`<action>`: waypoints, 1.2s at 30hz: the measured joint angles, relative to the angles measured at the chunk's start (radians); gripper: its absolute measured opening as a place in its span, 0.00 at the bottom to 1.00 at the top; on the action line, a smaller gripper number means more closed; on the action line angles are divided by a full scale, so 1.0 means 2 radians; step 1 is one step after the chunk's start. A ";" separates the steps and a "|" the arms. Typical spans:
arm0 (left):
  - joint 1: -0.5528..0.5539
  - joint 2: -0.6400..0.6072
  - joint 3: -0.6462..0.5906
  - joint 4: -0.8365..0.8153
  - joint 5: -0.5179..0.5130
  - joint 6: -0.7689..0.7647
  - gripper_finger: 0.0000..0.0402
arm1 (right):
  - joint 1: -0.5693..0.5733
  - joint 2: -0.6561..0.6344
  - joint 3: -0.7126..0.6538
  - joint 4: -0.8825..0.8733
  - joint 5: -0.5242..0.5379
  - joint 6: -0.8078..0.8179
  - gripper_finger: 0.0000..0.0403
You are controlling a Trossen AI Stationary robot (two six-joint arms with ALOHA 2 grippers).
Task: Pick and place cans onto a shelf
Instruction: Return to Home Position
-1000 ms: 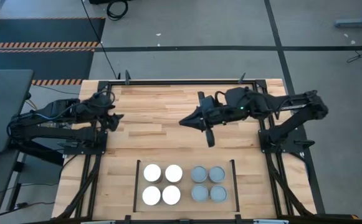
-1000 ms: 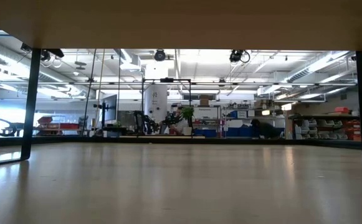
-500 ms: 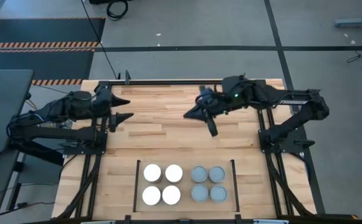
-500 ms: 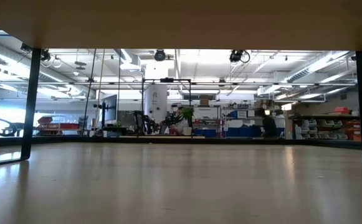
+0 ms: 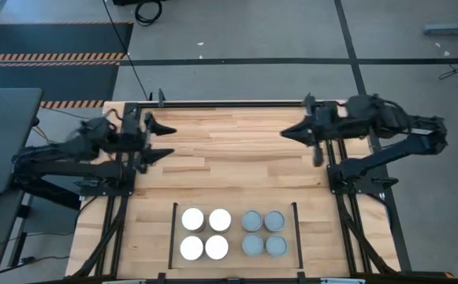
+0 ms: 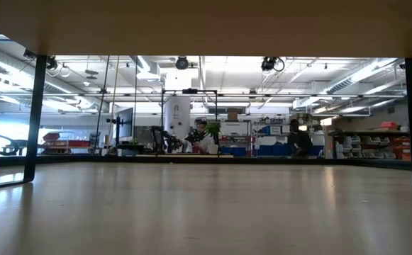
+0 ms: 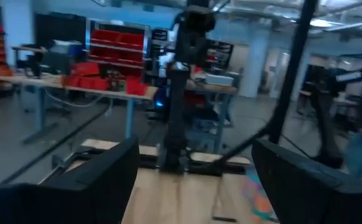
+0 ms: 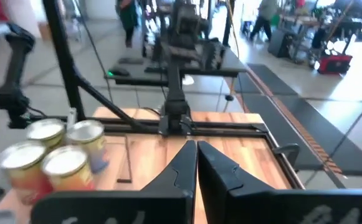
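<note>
Eight cans stand upright on the shelf (image 5: 233,233), a pale panel between two black rails at the table's near edge. Four white-topped cans (image 5: 205,233) form a square on the left, four grey-topped cans (image 5: 263,233) a square on the right. Some of the cans (image 8: 50,155) also show in the right wrist view. My left gripper (image 5: 168,140) (image 7: 194,146) is open and empty over the table's far left. My right gripper (image 5: 285,132) (image 8: 196,149) is shut and empty over the far right. Neither gripper is near the cans. The low view shows no can and no gripper.
Bare striped planks (image 5: 229,154) lie between the two grippers and the shelf. A black frame rail (image 5: 229,102) runs along the table's far edge. Each arm's base stand (image 5: 102,185) (image 5: 359,181) sits at its side of the table. People (image 6: 200,134) show far off in the room.
My right gripper has drawn back from over the table's middle toward the right and far edges, staying shut and empty. My left gripper has moved up and a little toward the table's middle. The cans have stayed where they were.
</note>
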 joint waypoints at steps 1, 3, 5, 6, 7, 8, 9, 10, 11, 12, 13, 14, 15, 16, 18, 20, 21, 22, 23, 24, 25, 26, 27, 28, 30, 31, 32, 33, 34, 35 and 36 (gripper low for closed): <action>0.002 0.005 -0.020 0.031 -0.007 -0.002 0.79 | 0.000 -0.025 -0.026 0.014 -0.001 0.003 0.05; 0.006 0.015 -0.060 0.089 -0.025 -0.008 0.79 | 0.000 -0.074 -0.082 0.046 -0.001 0.012 0.05; 0.009 0.018 -0.095 0.157 -0.047 -0.016 0.79 | 0.000 -0.125 -0.135 0.075 0.000 0.022 0.05; 0.009 0.018 -0.110 0.188 -0.056 -0.017 0.79 | 0.000 -0.149 -0.161 0.086 0.000 0.028 0.05; 0.009 0.017 -0.124 0.213 -0.061 -0.017 0.79 | 0.000 -0.174 -0.186 0.094 0.000 0.036 0.05; 0.009 0.015 -0.138 0.227 -0.063 -0.015 0.79 | 0.000 -0.197 -0.208 0.097 0.000 0.048 0.05; 0.009 0.013 -0.148 0.230 -0.063 -0.013 0.79 | 0.000 -0.220 -0.230 0.098 0.000 0.060 0.05; 0.009 0.012 -0.157 0.229 -0.063 -0.013 0.79 | 0.000 -0.243 -0.250 0.098 0.000 0.064 0.05; 0.008 0.013 -0.165 0.230 -0.063 -0.018 0.79 | 0.000 -0.265 -0.270 0.097 0.000 0.066 0.05; 0.008 0.013 -0.172 0.230 -0.063 -0.033 0.79 | 0.000 -0.287 -0.290 0.097 0.000 0.068 0.05; 0.009 0.014 -0.177 0.229 -0.067 -0.049 0.79 | 0.000 -0.308 -0.309 0.098 -0.001 0.074 0.05; 0.010 0.017 -0.181 0.230 -0.077 -0.059 0.79 | 0.000 -0.330 -0.328 0.102 -0.002 0.083 0.05; 0.011 0.017 -0.183 0.229 -0.085 -0.066 0.79 | 0.000 -0.351 -0.344 0.108 -0.001 0.093 0.05; 0.013 0.016 -0.184 0.226 -0.089 -0.064 0.79 | 0.000 -0.374 -0.361 0.119 -0.001 0.101 0.05; 0.014 0.014 -0.184 0.235 -0.080 -0.042 0.79 | 0.000 -0.417 -0.392 0.129 -0.001 0.109 0.05; 0.014 0.009 -0.183 0.248 -0.057 -0.012 0.79 | 0.000 -0.460 -0.417 0.133 -0.002 0.115 0.05; 0.013 0.005 -0.183 0.249 -0.047 -0.001 0.79 | 0.000 -0.481 -0.428 0.133 -0.003 0.117 0.05; 0.014 -0.003 -0.183 0.243 -0.045 0.002 0.79 | 0.000 -0.486 -0.435 0.141 -0.003 0.116 0.05; 0.014 -0.012 -0.183 0.230 -0.045 0.003 0.79 | 0.000 -0.483 -0.437 0.150 -0.004 0.110 0.05; 0.014 -0.022 -0.183 0.211 -0.045 0.001 0.79 | 0.000 -0.481 -0.436 0.135 -0.007 0.097 0.05; 0.014 -0.031 -0.183 0.192 -0.046 -0.002 0.79 | 0.000 -0.477 -0.436 0.141 -0.007 0.086 0.05; 0.012 -0.042 -0.187 0.184 -0.046 -0.005 0.79 | 0.000 -0.473 -0.434 0.157 -0.003 0.081 0.05; 0.010 -0.057 -0.199 0.185 -0.045 -0.007 0.79 | 0.000 -0.475 -0.433 0.161 0.000 0.075 0.05; 0.009 -0.071 -0.215 0.197 -0.045 -0.009 0.79 | 0.000 -0.482 -0.435 0.158 0.003 0.068 0.05; 0.003 -0.094 -0.256 0.271 -0.041 -0.007 0.79 | 0.000 -0.484 -0.434 0.170 0.001 0.056 0.05; 0.002 -0.107 -0.282 0.303 -0.037 -0.003 0.79 | 0.000 -0.484 -0.434 0.171 -0.002 0.052 0.05; 0.000 -0.116 -0.307 0.340 -0.028 -0.001 0.79 | 0.000 -0.484 -0.434 0.171 -0.003 0.049 0.05; -0.001 -0.122 -0.330 0.377 -0.020 -0.002 0.79 | 0.000 -0.483 -0.435 0.172 -0.004 0.049 0.05; -0.001 -0.130 -0.352 0.402 -0.012 -0.006 0.79 | 0.000 -0.483 -0.439 0.178 -0.004 0.049 0.05; -0.003 -0.137 -0.354 0.395 -0.001 -0.013 0.79 | 0.000 -0.484 -0.444 0.186 -0.004 0.049 0.05; -0.004 -0.143 -0.348 0.373 0.009 -0.013 0.79 | 0.000 -0.483 -0.451 0.195 -0.004 0.048 0.05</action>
